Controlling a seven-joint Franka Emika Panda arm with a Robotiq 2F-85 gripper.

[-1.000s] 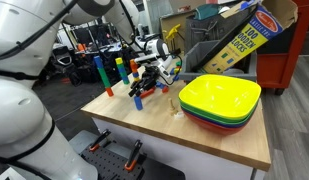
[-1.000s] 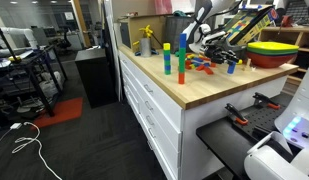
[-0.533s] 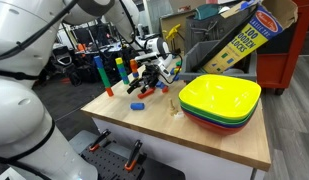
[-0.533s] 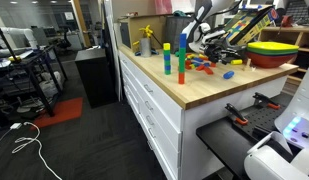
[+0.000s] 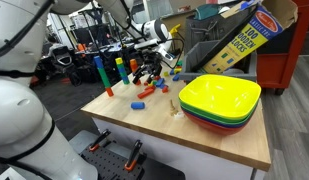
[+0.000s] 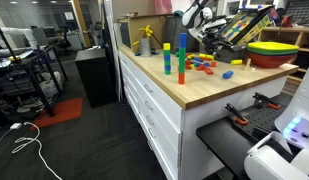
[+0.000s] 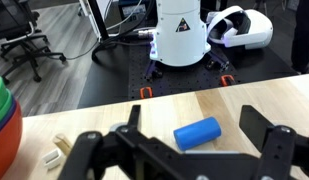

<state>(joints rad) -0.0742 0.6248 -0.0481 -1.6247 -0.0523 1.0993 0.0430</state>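
Gripper [image 7: 182, 162] fills the bottom of the wrist view, its dark fingers [image 7: 92, 152] spread wide and holding nothing. At the left edge of that frame sits the rim of the stacked bowls [image 7: 2, 118]; just right of them, lower left, lie some wooden bits [image 7: 56, 150]; in the centre the blue block [image 7: 198, 133] lies on its side on the table [image 7: 264, 92], just above the gap between the fingers and touching neither. Beyond the table edge a white robot base [image 7: 182, 35] stands at upper centre; a white headset [image 7: 240, 25] lies at upper right.

In an exterior view the towers [image 5: 98, 72] stand at centre left; the blue block [image 5: 138, 105] lies alone on the wood just right of them and lower in the frame; the gripper [image 5: 150, 68] hangs over the pile [image 5: 156, 88] of loose blocks, above and right of the blue block and clear of it; the bowls [image 5: 220, 100], yellow on top, fill the right of the table.

In an exterior view from the side the towers [image 6: 181, 60] stand at centre; the pile [image 6: 202, 63] lies right of them; the gripper [image 6: 212, 36] hangs above it; the blue block [image 6: 227, 74] rests right of the pile, near the table's front edge; the bowls [image 6: 272, 48] sit at far right.
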